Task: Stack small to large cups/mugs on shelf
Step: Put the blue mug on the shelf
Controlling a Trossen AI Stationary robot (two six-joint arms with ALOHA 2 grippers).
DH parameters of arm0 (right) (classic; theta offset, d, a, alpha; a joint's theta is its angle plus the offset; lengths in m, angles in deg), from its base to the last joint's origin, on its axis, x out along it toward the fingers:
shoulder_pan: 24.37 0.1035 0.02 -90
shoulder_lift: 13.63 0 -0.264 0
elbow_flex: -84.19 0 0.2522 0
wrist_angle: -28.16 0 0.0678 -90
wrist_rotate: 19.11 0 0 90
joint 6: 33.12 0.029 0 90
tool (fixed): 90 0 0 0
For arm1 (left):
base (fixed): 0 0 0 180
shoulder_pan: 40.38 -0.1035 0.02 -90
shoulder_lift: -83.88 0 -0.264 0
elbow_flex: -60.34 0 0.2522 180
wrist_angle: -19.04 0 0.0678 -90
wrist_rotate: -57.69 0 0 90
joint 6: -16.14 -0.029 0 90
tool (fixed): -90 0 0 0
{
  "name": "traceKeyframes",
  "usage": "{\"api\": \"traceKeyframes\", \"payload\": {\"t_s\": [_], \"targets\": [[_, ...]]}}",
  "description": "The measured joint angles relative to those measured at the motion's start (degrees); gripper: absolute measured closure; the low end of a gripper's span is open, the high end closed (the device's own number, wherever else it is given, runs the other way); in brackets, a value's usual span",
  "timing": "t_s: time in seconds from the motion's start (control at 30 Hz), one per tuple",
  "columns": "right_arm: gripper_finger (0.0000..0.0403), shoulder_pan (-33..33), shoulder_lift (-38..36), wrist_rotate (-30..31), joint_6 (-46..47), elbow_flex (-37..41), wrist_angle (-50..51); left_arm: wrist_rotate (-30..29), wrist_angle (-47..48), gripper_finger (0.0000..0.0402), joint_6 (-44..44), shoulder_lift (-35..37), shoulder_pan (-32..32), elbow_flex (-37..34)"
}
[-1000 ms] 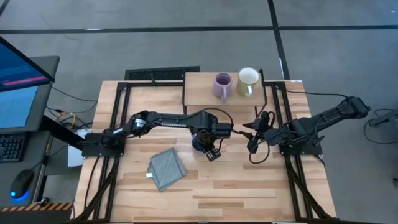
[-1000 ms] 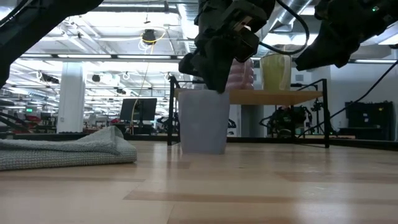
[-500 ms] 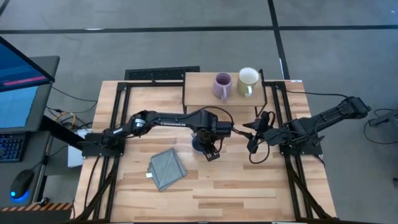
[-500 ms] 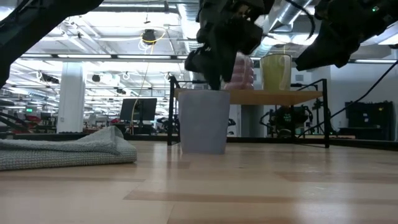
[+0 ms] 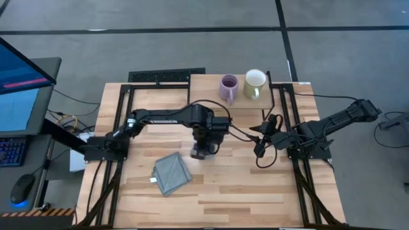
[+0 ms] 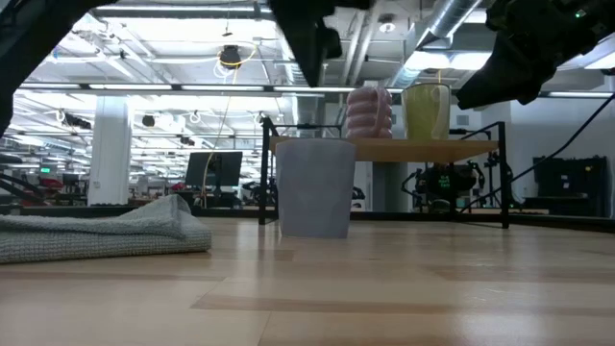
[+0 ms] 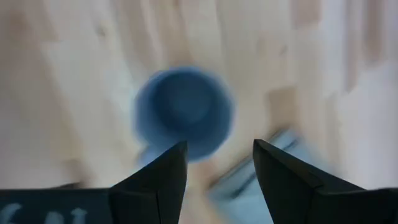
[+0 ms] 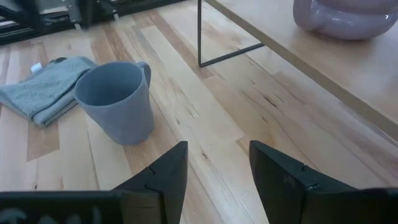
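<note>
The dusty blue mug (image 8: 118, 99) stands upright on the tabletop (image 5: 255, 191), free; the left gripper (image 7: 216, 180), fingers apart, hangs above it. At one o'clock, lavender mug (image 5: 228, 88) and seemingly cream mug (image 5: 254, 83) occupy the shelf (image 5: 204, 96). Right gripper (image 8: 214, 180) waits released at three o'clock.

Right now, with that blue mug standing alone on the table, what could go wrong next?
The left tool hangs open right above the blue mug; coming down off-centre, it might tip the mug. The shelf already carries the purple mug and the cream mug close together, so placing another could knock one. The folded cloth lies near the blue mug and might catch a low arm.
</note>
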Motion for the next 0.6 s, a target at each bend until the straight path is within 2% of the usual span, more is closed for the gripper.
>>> {"api": "traceKeyframes", "payload": {"t_s": [0.13, 0.27, 0.4, 0.6], "targets": [[0.0210, -0.1, 0.0, 0.0, 0.0, 0.0, -0.2, -8.9, 0.8, 0.0229, -13.0, 1.9, 0.1, 0.0], [0.0210, -0.1, 0.0, 0.0, 0.0, 0.0, -0.8, -11.6, 0.9, 0.0229, -21.8, 2.4, -0.3, 0.1], [0.0210, -0.1, 0.0, 0.1, 0.0, 0.0, -1.4, -8.6, 0.9, 0.0229, -23.6, 2.3, -0.6, 0.0], [0.0210, -0.3, 0.0, 0.1, 0.0, 0.0, -1.4, 0.3, 0.9, 0.0229, -26.5, 2.3, -0.5, -1.5]]}}
